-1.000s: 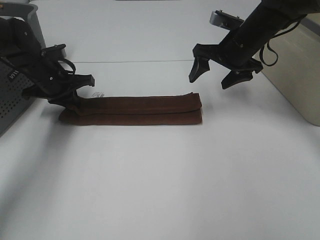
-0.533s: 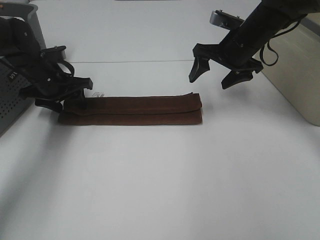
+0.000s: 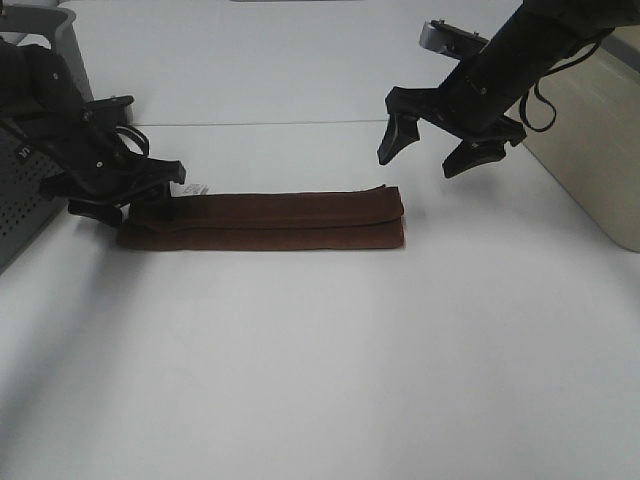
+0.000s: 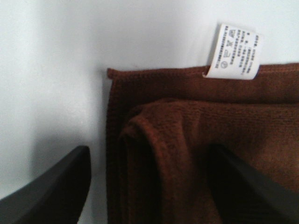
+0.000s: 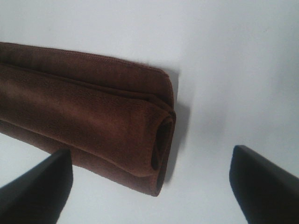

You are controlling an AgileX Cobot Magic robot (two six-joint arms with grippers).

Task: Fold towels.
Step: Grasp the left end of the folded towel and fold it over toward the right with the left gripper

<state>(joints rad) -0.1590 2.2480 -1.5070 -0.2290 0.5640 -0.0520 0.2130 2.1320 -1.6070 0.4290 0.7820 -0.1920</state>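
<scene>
Left hand [image 4: 147, 158], released, straddles the towel's [image 3: 270, 220] short edge; right hand [image 3: 418, 165], spread, hangs above the other end.

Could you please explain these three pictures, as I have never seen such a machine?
It is a robot with two arms, each ending in a two-fingered gripper. One picture looks down from a high camera; the other two come from wrist cameras. On the white table lies a brown towel, folded into a long strip, with a white tag. The left gripper is at its tagged end, the right gripper hovers above the other. Both are open; nothing is held.
</scene>
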